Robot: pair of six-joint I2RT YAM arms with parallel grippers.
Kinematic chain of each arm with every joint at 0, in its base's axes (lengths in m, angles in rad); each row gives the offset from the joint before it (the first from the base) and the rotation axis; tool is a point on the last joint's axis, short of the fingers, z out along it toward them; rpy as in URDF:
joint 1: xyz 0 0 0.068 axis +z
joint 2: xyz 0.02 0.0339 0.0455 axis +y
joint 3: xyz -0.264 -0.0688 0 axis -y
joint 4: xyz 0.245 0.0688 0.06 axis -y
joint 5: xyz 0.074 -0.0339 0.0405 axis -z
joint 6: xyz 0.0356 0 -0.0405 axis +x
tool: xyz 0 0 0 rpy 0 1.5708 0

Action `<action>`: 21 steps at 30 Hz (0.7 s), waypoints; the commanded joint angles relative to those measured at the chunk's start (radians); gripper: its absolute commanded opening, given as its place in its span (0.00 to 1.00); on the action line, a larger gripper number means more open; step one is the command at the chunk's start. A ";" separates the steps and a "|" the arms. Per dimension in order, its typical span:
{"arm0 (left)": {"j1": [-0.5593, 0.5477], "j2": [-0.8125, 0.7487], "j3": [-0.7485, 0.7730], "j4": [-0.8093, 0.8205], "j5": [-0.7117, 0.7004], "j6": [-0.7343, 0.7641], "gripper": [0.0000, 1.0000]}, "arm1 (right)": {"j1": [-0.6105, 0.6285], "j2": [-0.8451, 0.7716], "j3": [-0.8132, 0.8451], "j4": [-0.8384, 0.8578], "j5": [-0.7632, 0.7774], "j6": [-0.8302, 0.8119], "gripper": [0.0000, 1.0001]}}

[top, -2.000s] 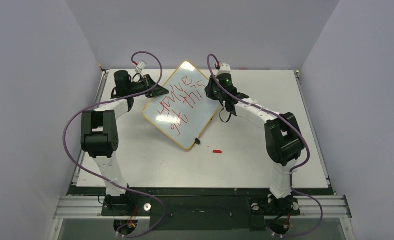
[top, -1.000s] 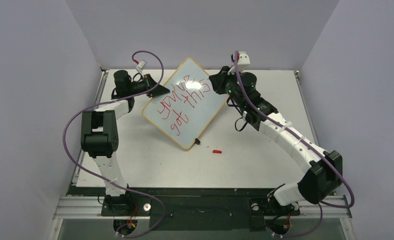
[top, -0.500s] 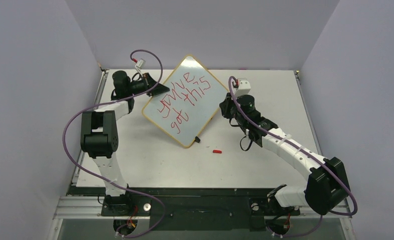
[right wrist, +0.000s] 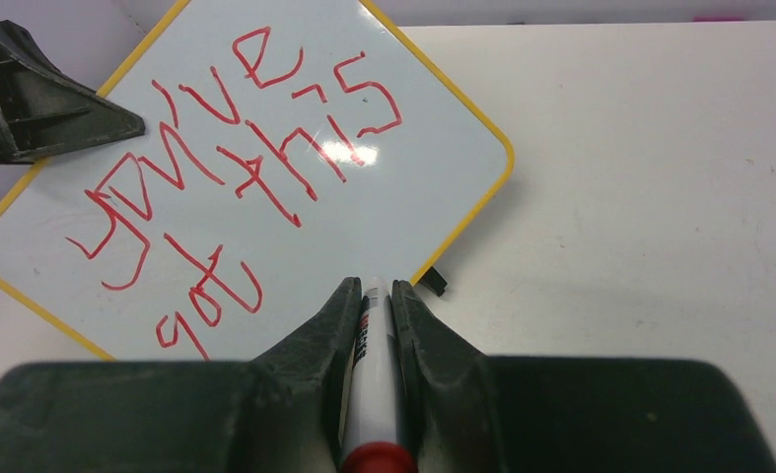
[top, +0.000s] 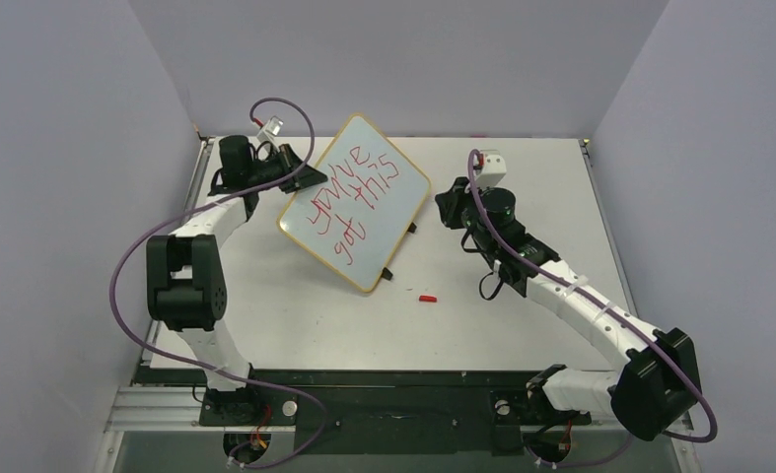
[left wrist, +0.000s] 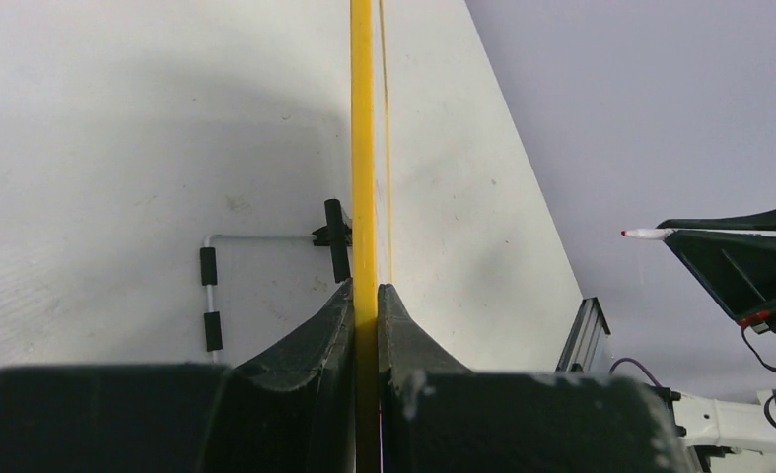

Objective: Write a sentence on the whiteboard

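Left claw [top: 310, 175] is pressed onto the whiteboard [top: 364, 222], and from my left wrist I see the fingers [left wrist: 339, 315] squeezing the thin yellow frame edge-on, one on each side. That grip sits on the board's far-left edge. The board hangs diamond-wise over the far middle of the table [top: 295, 315], tipped up with its face to the overhead camera; whether its near corner touches down, I cannot tell.

The sentence [top: 354, 197] runs across it in red, two lines, "you've got this", and my right wrist camera reads it clearly too [right wrist: 236, 177]. Small black clips [top: 388, 274] stick out from the board's near-right edge.

Over to my right claw [top: 450, 205]: it floats just right of the board, apart from it, nipping a marker [right wrist: 374, 394] between the fingers [right wrist: 334, 315], white barrel, red end toward the camera. The tip points at the board's right-hand side.

One small red cap [top: 427, 298] lies on the table, near the board's nearest corner and just to its right.
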 commanded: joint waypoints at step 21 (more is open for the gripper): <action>-0.008 -0.347 0.121 -0.275 -0.322 0.032 0.00 | -0.006 -0.046 -0.042 0.068 0.020 0.017 0.00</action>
